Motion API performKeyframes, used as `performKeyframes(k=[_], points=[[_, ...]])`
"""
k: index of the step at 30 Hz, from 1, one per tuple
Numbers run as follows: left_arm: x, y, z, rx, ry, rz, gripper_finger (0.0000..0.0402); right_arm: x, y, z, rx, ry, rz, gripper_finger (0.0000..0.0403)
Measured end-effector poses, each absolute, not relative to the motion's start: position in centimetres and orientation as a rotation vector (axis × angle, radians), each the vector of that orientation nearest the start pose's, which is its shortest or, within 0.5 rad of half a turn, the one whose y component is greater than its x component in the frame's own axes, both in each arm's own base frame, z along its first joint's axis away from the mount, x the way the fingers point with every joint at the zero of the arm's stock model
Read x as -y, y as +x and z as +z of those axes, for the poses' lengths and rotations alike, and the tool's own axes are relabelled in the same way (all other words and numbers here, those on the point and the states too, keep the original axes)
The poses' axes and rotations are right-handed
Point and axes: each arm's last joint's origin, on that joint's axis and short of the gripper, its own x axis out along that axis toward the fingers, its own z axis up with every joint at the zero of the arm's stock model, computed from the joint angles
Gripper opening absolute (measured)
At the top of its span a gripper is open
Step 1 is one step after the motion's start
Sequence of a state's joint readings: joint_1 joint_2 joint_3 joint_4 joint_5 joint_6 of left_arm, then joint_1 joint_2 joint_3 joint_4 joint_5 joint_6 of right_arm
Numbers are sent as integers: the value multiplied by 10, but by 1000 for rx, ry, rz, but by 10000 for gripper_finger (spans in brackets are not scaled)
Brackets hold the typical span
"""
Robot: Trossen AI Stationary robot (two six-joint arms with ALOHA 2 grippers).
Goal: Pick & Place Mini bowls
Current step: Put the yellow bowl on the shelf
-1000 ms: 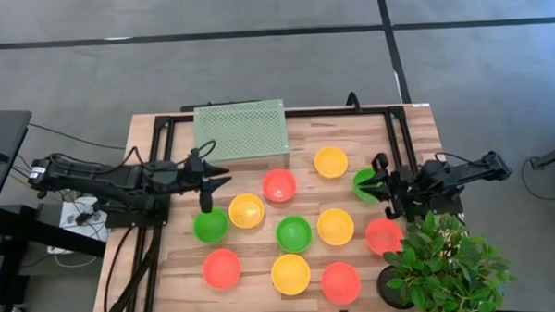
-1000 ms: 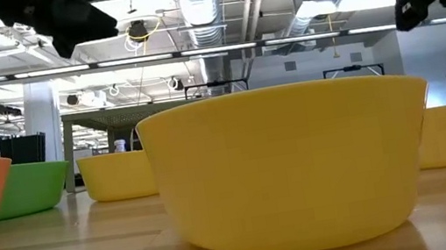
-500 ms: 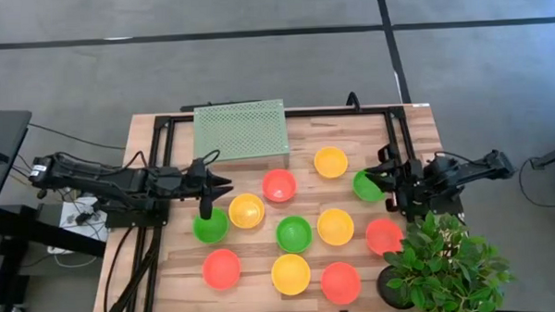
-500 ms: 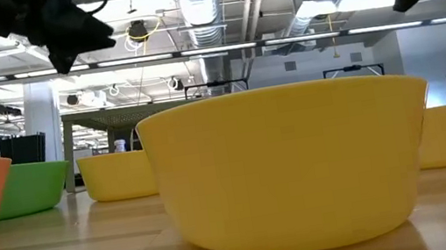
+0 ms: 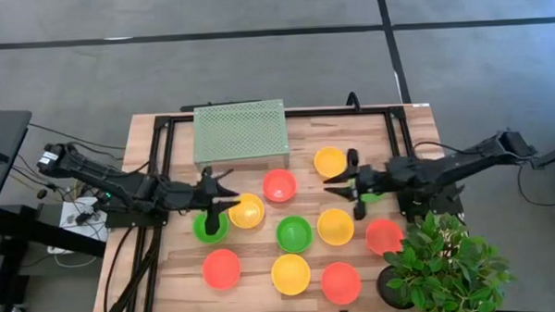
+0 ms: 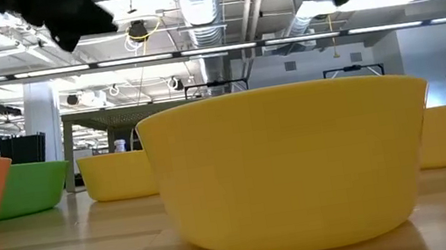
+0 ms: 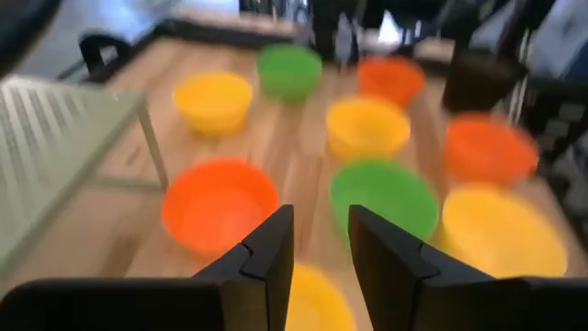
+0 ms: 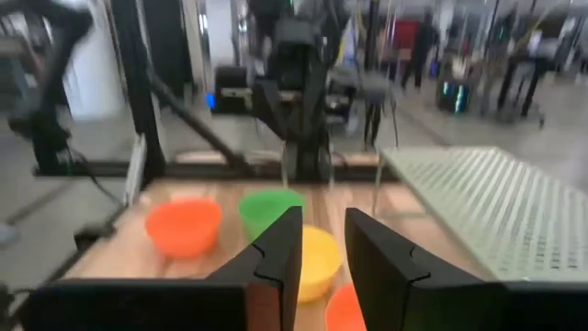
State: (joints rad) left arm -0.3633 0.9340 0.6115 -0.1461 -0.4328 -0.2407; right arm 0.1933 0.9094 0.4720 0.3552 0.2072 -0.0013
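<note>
Several mini bowls in red, yellow and green rest on their bases on the wooden table (image 5: 171, 280). My left gripper (image 5: 225, 201) hovers open at the far-left rim of a yellow bowl (image 5: 246, 211), just beyond a green bowl (image 5: 210, 225). In its wrist view the left gripper (image 7: 322, 248) has nothing between its fingers, and a red bowl (image 7: 220, 204) and a green bowl (image 7: 381, 198) lie ahead. My right gripper (image 5: 339, 184) hangs open in mid-table between two yellow bowls (image 5: 330, 161) (image 5: 335, 226). Its arm partly covers a green bowl (image 5: 371, 195).
A green perforated box (image 5: 241, 131) stands at the far edge. A potted leafy plant (image 5: 443, 266) sits at the near right corner. A black frame (image 5: 165, 123) runs along the table's far side. In the low view a yellow bowl (image 6: 291, 168) fills the foreground.
My right gripper has swung out from the table's right side toward the middle and risen, leaving the green bowl it hung over. My left gripper has drifted toward the near edge and a little right, ending above the yellow bowl's rim. No bowl has moved.
</note>
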Motion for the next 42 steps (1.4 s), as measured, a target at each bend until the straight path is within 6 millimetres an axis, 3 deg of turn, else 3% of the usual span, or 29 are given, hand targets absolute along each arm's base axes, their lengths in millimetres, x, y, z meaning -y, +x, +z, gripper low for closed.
performKeyframes(k=[3, 8, 16, 22, 30, 33, 37, 42], points=[[63, 188, 241, -521, -8, 110, 108, -35, 219, 249, -213, -45, -23, 96], [71, 199, 220, -642, 18, 63, 108, -31, 250, 246, -276, -56, -61, 119], [83, 226, 182, -762, 31, -3, 108, -8, 276, 229, -376, -5, -164, 151], [85, 238, 164, -808, 2, -58, 113, 2, 280, 224, -393, 69, -211, 158], [86, 243, 147, -868, 30, -36, 184, 3, 280, 225, -393, 68, -184, 149], [85, 243, 145, -865, 43, -10, 193, 3, 280, 225, -386, 68, -183, 146], [86, 244, 140, -886, 51, -10, 170, 4, 280, 225, -388, 62, -185, 143], [86, 245, 133, -910, 63, 1, 100, 4, 280, 225, -388, 59, -186, 144]])
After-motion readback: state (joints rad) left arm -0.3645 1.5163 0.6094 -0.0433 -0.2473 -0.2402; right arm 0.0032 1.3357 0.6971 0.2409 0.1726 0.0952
